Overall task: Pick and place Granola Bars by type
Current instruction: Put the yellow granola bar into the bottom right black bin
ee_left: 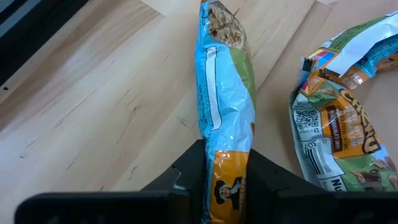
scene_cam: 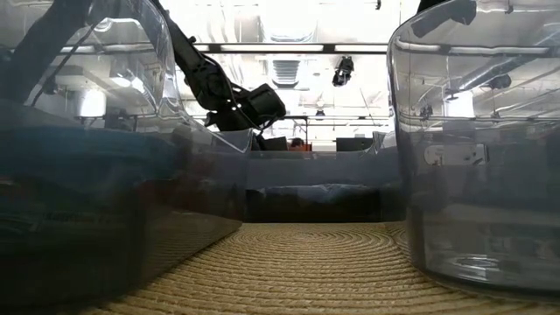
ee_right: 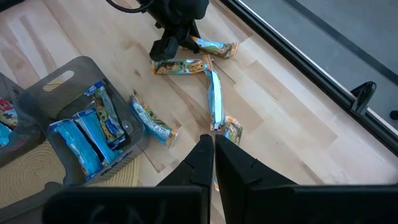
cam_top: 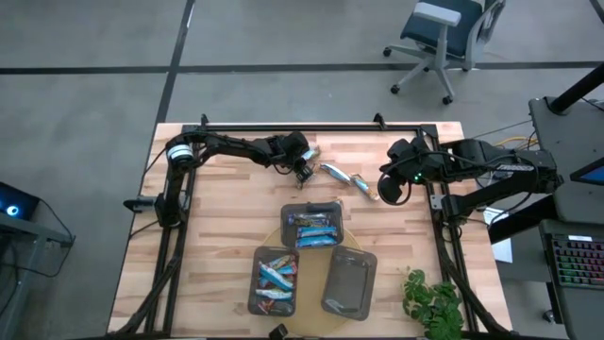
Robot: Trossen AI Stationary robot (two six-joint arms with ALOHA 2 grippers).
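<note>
Several wrapped Granola Bars lie loose on the wooden table near its far edge, among them a blue one (ee_right: 214, 99) and a tan one (ee_left: 339, 124). More blue bars fill a grey tray (cam_top: 311, 206) and a second tray (cam_top: 257, 280). My left gripper (ee_left: 227, 186) is part open around a blue-green bar (ee_left: 224, 93) among the loose ones (cam_top: 302, 168). My right gripper (ee_right: 213, 152) hangs shut above the table's right part (cam_top: 392, 192), touching nothing. My left gripper has the bar's orange near end (ee_left: 229, 163) between its two fingers. The fingers slant down from the table's left side, in line with the bar's length. The wrapper lies between them, not yet squeezed. The rest of the bar stretches away over the wood.
An empty grey tray (cam_top: 347, 281) stands at the near middle, beside the filled ones on a round woven mat (scene_cam: 324, 262). A green plant (cam_top: 434, 302) sits at the near right corner. Bare wood lies at the table's left and near left.
</note>
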